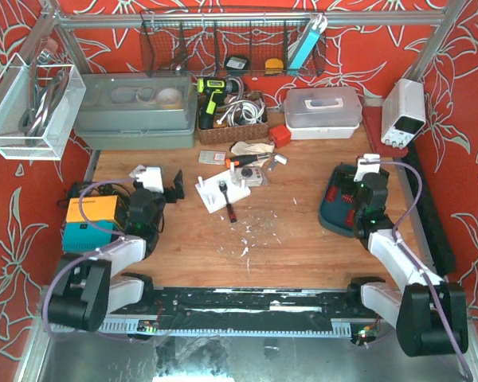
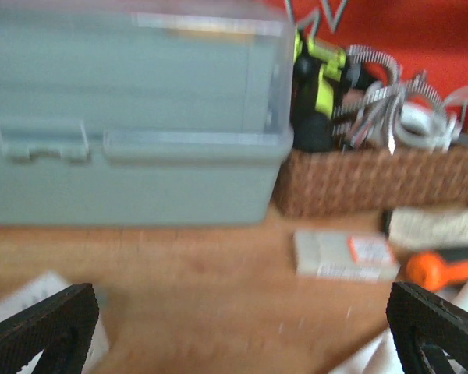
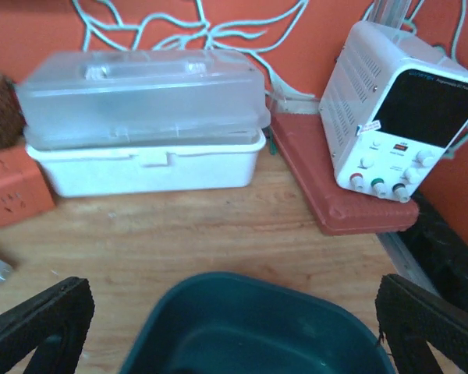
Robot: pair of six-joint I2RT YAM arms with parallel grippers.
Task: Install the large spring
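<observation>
**Left gripper**: jaws wide and empty, low over the tabletop. A grey lidded box is straight ahead, a wicker basket ahead-right. The white fixture to its right is the likely mount. The large spring cannot be made out in any view.

**Right gripper**: jaws wide and empty, above the far end of the teal bin.

**Risks:** reaching before the spring is located; a descending finger catching the bin's rim; a compressed spring slipping free.
</observation>
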